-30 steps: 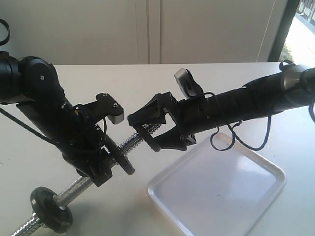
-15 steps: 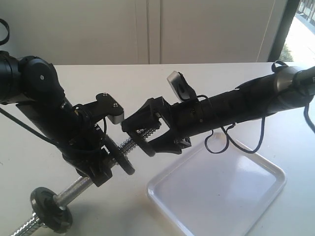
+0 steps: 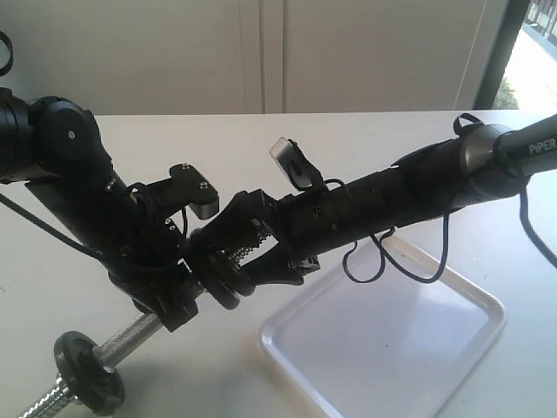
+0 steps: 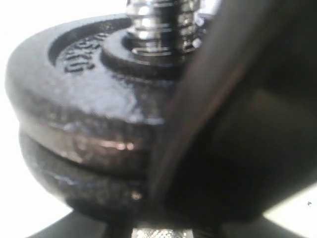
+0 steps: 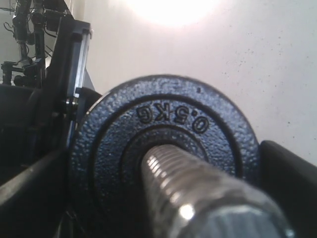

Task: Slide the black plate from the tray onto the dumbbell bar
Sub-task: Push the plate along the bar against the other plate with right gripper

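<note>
The left gripper [image 3: 178, 300] is clamped around the dumbbell bar [image 3: 130, 331], a short chrome steel rod with threaded ends, and holds it tilted. The black plate [image 5: 168, 119], a small round cast-iron disc, sits on the bar's threaded end against a second black disc [image 4: 89, 183]. The right gripper [image 3: 222, 261] stands astride that thread, gripping the plate by its rim, with its fingers wide apart. The white glossy rectangular plastic tray [image 3: 500, 318] lies further right on the table.

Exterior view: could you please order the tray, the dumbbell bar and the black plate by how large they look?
Largest to smallest:
1. tray
2. dumbbell bar, long but partly hidden
3. black plate, largely hidden, so less certain
</note>
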Controlling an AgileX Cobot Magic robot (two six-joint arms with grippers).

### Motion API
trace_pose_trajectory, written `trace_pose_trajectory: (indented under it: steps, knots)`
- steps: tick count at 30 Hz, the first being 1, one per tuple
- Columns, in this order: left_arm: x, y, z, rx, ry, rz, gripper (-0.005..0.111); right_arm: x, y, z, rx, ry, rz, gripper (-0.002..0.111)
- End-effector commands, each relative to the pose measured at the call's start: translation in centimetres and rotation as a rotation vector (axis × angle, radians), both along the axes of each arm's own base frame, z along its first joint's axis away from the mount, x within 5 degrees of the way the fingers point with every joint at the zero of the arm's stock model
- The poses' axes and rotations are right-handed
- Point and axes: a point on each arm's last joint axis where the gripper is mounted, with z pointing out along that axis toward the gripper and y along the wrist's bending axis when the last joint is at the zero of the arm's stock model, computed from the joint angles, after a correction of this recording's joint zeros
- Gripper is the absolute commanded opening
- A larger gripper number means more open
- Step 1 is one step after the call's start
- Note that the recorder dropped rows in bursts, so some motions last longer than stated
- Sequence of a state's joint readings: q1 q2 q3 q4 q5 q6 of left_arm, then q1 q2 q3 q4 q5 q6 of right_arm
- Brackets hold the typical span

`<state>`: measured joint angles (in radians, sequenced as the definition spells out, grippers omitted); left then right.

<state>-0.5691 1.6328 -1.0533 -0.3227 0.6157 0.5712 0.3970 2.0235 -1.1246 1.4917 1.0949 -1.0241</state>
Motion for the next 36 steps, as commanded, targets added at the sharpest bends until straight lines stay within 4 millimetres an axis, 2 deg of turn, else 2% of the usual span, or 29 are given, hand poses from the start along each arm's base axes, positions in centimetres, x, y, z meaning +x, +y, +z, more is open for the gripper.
trace_pose_trajectory:
  steps: [1,4,8,11,15,17,19,30,36]
  knots:
    - [-0.09,-0.56,1.95,-0.107,-0.016,0.063,0.0,-0.94,0.73,1.83,0.13,0.011,0.07,0.0]
    - [-0.09,-0.56,1.95,-0.107,-0.016,0.063,0.0,-0.94,0.73,1.83,0.131,0.003,0.073,0.003]
    - [-0.09,-0.56,1.95,-0.107,-0.016,0.063,0.0,-0.94,0.73,1.83,0.131,0.003,0.073,0.02]
    - [-0.09,-0.56,1.95,-0.107,-0.016,0.063,0.0,-0.98,0.71,1.78,0.126,0.001,0.079,0.043]
    - [-0.09,-0.56,1.95,-0.107,-0.016,0.063,0.0,-0.96,0.72,1.81,0.129,0.002,0.076,0.086]
    - [-0.09,-0.56,1.95,-0.107,-0.016,0.063,0.0,-0.98,0.71,1.78,0.127,-0.005,0.081,0.096]
    - [-0.09,-0.56,1.95,-0.107,-0.016,0.063,0.0,-0.94,0.65,1.78,0.127,-0.005,0.079,0.1]
    - [-0.09,-0.56,1.95,-0.107,-0.016,0.063,0.0,-0.95,0.57,1.72,0.12,-0.005,0.083,0.1]
    - [0.07,-0.6,1.99,-0.114,-0.031,0.072,0.0,-1.24,0.41,1.4,0.074,0.052,0.097,0.1]
